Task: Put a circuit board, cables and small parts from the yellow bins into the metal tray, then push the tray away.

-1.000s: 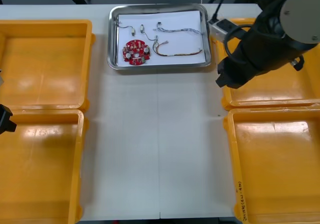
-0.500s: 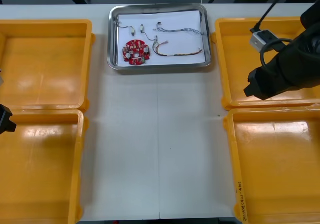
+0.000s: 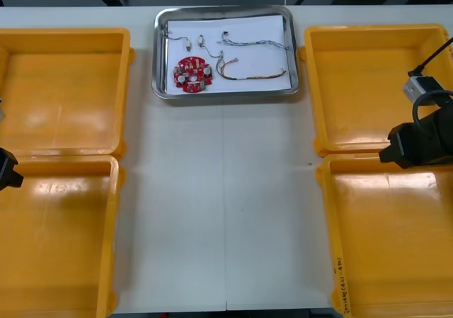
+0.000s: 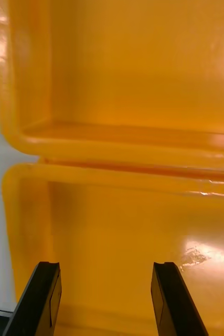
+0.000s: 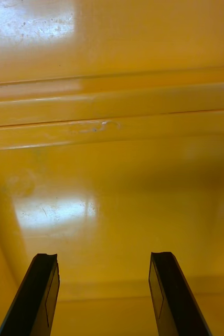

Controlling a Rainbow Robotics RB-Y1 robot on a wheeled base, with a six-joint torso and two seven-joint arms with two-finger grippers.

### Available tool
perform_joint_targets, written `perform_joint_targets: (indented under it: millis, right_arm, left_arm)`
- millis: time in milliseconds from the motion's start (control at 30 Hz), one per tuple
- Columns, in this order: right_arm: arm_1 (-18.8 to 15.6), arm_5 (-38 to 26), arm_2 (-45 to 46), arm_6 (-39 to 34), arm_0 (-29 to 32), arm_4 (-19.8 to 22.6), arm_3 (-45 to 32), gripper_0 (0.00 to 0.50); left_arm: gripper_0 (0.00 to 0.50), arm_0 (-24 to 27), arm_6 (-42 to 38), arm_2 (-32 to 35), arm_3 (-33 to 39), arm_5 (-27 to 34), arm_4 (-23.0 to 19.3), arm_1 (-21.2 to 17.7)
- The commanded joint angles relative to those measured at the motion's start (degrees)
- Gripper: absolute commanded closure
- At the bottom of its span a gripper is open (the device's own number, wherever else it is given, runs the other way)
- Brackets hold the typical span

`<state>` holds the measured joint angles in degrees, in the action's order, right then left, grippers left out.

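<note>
— Evidently loaded: the metal tray (image 3: pixel 226 95) sits at 12 o'clock on the table (image 3: pixel 226 212), holding a red circuit board (image 3: pixel 193 74), cables (image 3: pixel 255 75) and small metal parts (image 3: pixel 188 43). And the arms?

— Right gripper (image 3: pixel 391 151) at 3 o'clock, over the seam between the two yellow bins (image 3: pixel 368 84) on that side, fingers spread wide with nothing between them. Left gripper (image 3: pixel 7 171) at 9 o'clock, over its own pair's seam, likewise spread and empty.

— So the push is what's left?

— Likely, if the tray is to go farther. It is best done with one gripper brought low to the middle of the tray's near rim, at its 6 o'clock, pressing straight toward 12. Off-centre contact would probably swing the tray round. A slow, even shove should keep the light parts from sliding about inside.
</note>
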<state>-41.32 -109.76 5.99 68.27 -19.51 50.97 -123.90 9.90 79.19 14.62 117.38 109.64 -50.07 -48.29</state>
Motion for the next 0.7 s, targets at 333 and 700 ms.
perform_joint_targets:
  millis: [333, 700]
  right_arm:
    - [-2.9, -0.2, 3.9, -0.6, 6.7, -2.1, -3.5, 0.000]
    - [-2.9, -0.2, 5.4, -0.1, 9.5, -1.2, -3.8, 0.000]
  left_arm:
    - [0.000, -1.0, 3.5, 1.7, 0.4, 0.4, 0.5, 0.4]
    - [0.000, -1.0, 3.5, 1.7, 0.4, 0.4, 0.5, 0.4]
